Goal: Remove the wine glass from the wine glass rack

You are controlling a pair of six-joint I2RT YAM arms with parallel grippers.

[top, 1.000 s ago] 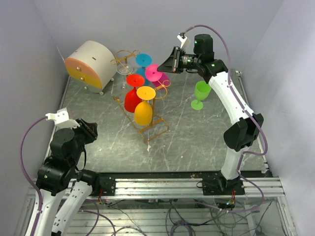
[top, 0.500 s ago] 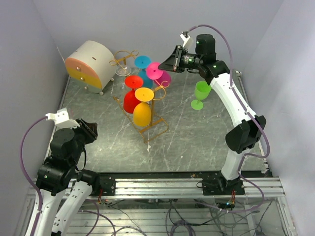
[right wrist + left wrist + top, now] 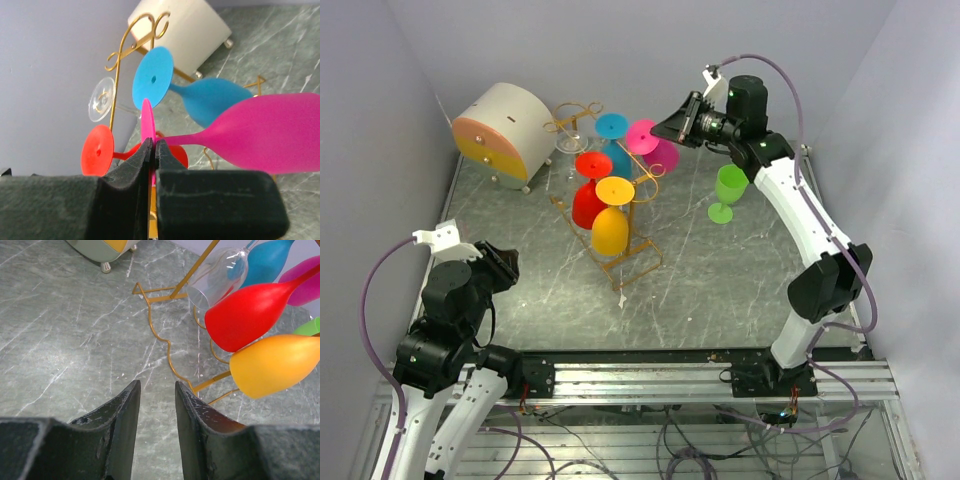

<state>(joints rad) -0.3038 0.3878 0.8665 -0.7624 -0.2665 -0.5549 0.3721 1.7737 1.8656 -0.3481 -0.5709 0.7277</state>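
Note:
The gold wire rack [image 3: 620, 255] stands mid-table with red [image 3: 588, 203], orange [image 3: 610, 230], blue [image 3: 612, 127] and clear glasses hanging on it. My right gripper [image 3: 665, 130] is shut on the flat foot of the pink wine glass [image 3: 660, 152], holding it just above the rack's back right end. In the right wrist view the pink foot [image 3: 147, 122] is pinched edge-on between my fingers and the pink bowl [image 3: 270, 132] hangs to the right. My left gripper [image 3: 156, 385] is open and empty, high over the table, off to the left of the rack.
A green wine glass [image 3: 728, 190] stands upright on the table at the right, under my right arm. A round white-and-orange drawer box [image 3: 505, 132] sits at the back left. Purple walls close the back and sides.
My right gripper has risen and moved right with the pink glass, lifting it away from the rack's rails. The left arm has not moved.

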